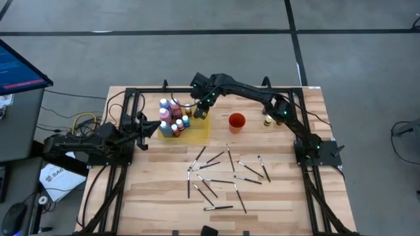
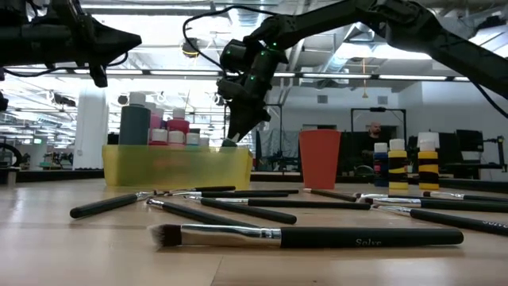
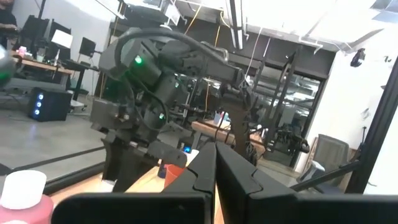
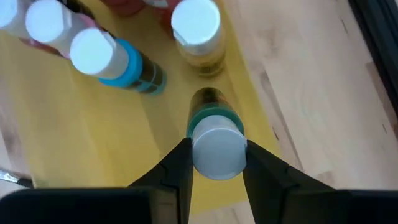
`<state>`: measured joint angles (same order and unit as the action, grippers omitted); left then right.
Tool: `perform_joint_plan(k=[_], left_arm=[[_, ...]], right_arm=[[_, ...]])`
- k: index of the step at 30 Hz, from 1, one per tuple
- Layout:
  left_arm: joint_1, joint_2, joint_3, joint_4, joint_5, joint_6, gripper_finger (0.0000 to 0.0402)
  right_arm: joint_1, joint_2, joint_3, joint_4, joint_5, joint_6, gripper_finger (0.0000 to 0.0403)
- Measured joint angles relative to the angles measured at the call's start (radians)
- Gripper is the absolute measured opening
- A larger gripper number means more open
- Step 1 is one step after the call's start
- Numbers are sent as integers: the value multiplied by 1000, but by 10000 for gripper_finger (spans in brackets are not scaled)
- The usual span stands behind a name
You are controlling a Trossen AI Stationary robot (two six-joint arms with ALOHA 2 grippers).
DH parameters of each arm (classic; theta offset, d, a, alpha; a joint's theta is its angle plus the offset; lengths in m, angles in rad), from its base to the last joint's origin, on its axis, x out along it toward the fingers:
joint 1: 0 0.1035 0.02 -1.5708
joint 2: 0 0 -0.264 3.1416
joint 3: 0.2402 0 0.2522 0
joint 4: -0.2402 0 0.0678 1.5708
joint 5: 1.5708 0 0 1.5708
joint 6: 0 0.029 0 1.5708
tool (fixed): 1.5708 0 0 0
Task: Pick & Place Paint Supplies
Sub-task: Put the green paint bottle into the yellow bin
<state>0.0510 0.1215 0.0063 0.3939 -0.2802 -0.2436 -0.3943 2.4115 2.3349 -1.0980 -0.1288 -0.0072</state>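
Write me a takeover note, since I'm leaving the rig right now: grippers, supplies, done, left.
Right gripper: fingers shut on a teal bottle by its pale cap, over the yellow tray.
Left gripper: shut, empty, waiting at the table's left edge.
Done: a cluster of bottles stands in the tray.
Left: three bottles beside the orange cup; the brushes lie scattered on the table's middle, untouched.

Both arms are black and bumpy, with small green lights, thin black cables, and pointy fingers.
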Motion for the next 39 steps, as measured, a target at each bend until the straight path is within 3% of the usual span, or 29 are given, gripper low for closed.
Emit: perform_joint_plan(k=[14, 27, 39], left_arm=[[0, -1, 0, 11, 0, 0, 2], [0, -1, 0, 14, 0, 0, 2], [0, -1, 0, 19, 0, 0, 2]], right_arm=[[-2, 0, -4, -24, 112, -30, 104], [-2, 24, -1, -61, 121, -45, 104], [9, 23, 1, -42, 131, -48, 136]])
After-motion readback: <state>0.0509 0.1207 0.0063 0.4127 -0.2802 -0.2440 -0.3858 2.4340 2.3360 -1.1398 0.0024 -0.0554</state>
